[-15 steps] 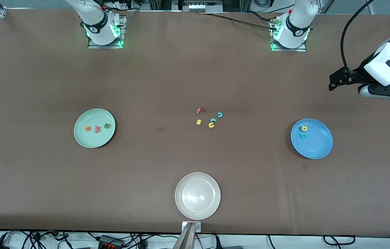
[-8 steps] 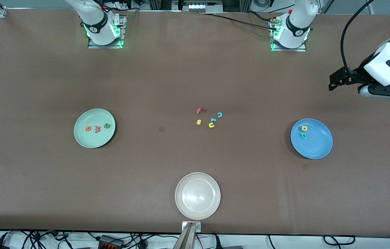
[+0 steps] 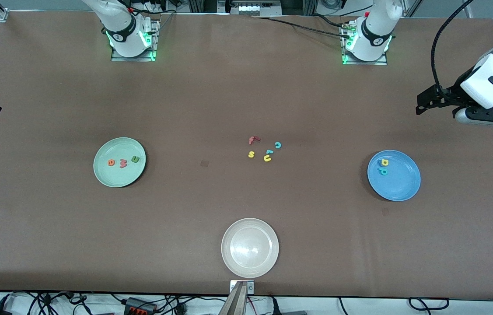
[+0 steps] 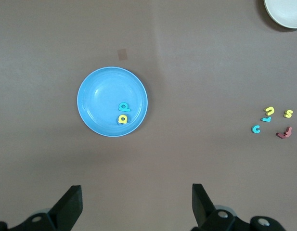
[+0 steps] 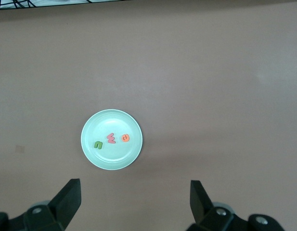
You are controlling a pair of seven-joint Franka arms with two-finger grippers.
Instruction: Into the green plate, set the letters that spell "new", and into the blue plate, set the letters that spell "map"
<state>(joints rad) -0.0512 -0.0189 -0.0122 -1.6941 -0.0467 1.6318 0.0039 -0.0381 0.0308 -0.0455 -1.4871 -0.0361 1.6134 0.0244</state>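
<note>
Risk starts below your right hand (image 5: pixel 134 188), fingers apart and empty: the green plate (image 3: pixel 106 175) holds n, e and w (image 3: pixel 122 163), so any extra drop spoils it. Below your left hand (image 4: pixel 136 190), also apart and empty, the blue plate (image 3: pixel 399 186) shows a and p (image 3: pixel 385 162). The p is hard to tell against the blue, so you could wrongly fetch one of the spare letters (image 3: pixel 267 158) lying between the hands.
</note>
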